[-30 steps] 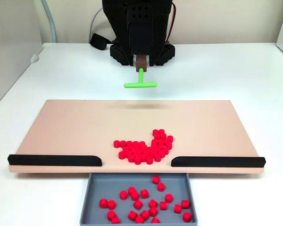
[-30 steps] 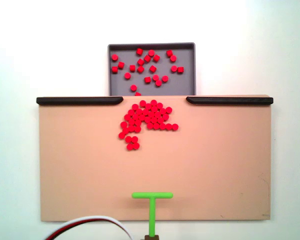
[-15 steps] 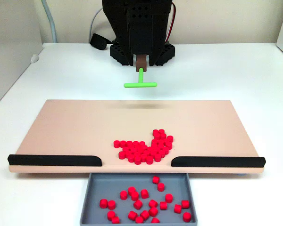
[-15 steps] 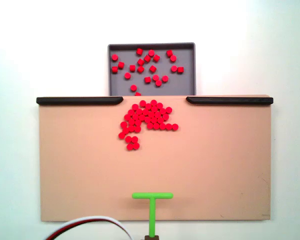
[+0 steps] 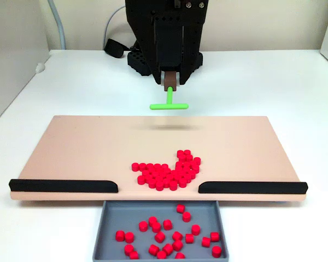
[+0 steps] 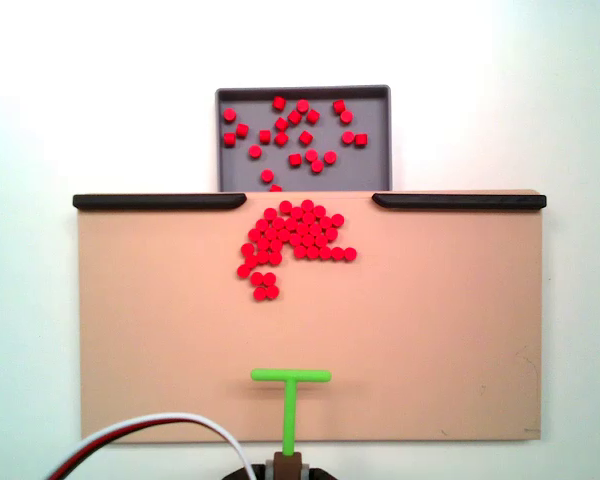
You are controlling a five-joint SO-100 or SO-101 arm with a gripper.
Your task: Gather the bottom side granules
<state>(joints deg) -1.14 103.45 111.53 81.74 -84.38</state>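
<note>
Black gripper (image 5: 169, 87) pinches the green T-shaped stick (image 5: 169, 103) above the tan board (image 5: 87, 147); dense cluster of red cylindrical granules (image 5: 167, 170) untouched. No legible writing.

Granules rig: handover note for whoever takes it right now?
Gripper: shut on the green T-shaped stick, held at the board's arm-side edge, well apart from the pellets.
Granules: one dense red cluster on the tan board, just short of the gap between the two black rails.
Grey tray beyond the gap: a sparser scatter of red pellets inside.
Done: some pellets are in the tray.
Left: the cluster is untouched by the stick; likely next is sweeping it together toward the gap.
</note>
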